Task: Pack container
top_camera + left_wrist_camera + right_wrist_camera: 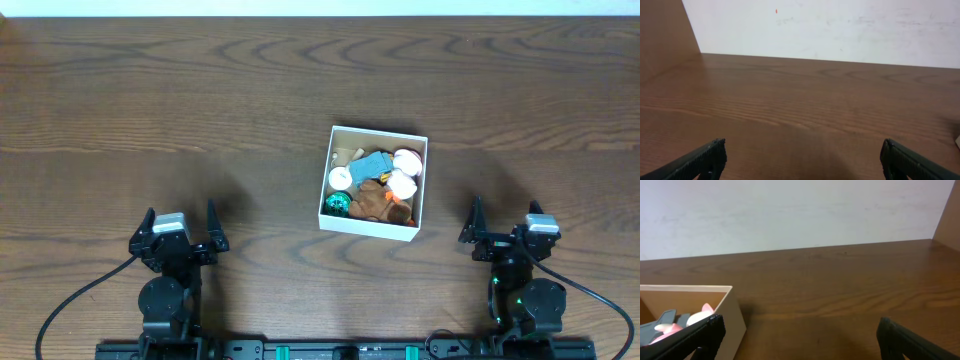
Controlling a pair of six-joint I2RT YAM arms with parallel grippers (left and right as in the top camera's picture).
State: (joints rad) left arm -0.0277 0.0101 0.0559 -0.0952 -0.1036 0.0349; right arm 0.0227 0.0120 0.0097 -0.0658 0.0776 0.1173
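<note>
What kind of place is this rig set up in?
Probably an indoor lab or test bench: a wood-grain table, a plain white wall behind it, and two cabled robot arms at its near edge, by a container of small toys.

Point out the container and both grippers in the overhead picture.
container (pixel 367 229): overhead view, white near wall.
left gripper (pixel 180 210): overhead view, midway between its open fingertips.
right gripper (pixel 505 207): overhead view, midway between its open fingertips.
</note>
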